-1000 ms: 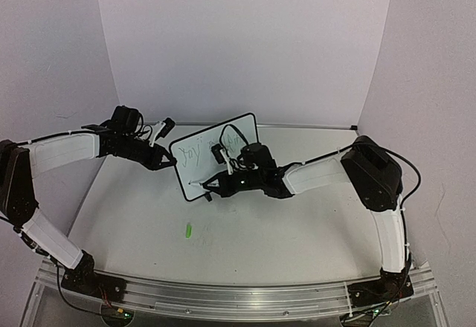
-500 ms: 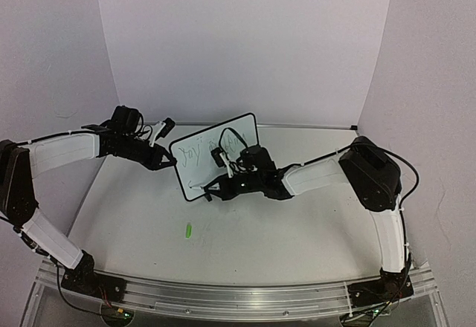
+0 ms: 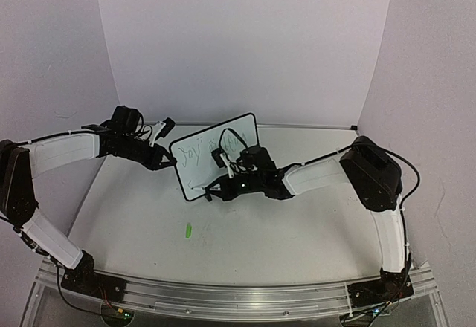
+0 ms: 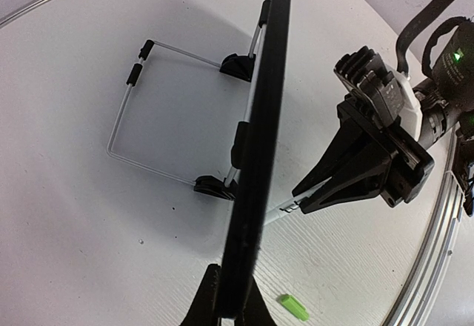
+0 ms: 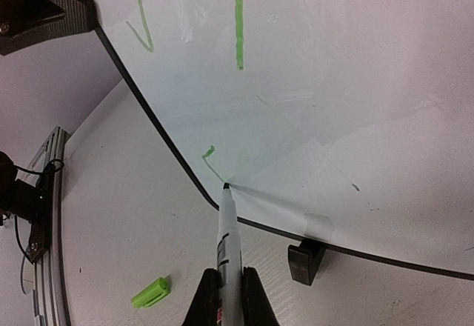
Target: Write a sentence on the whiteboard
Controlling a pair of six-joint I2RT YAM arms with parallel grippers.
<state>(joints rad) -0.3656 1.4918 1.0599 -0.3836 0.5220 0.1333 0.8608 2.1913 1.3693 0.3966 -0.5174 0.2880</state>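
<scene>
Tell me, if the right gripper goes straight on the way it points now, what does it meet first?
The whiteboard. The right gripper points its marker at the board's lower edge, and the tip seems already to touch the white face.

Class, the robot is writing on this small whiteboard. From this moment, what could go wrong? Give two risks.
1. The marker tip touches the whiteboard right beside its lower black frame; a stroke may slip off the edge.
2. The left gripper pinches only the board's edge, so pressure from the right gripper might twist or tip it on its wire stand.
</scene>
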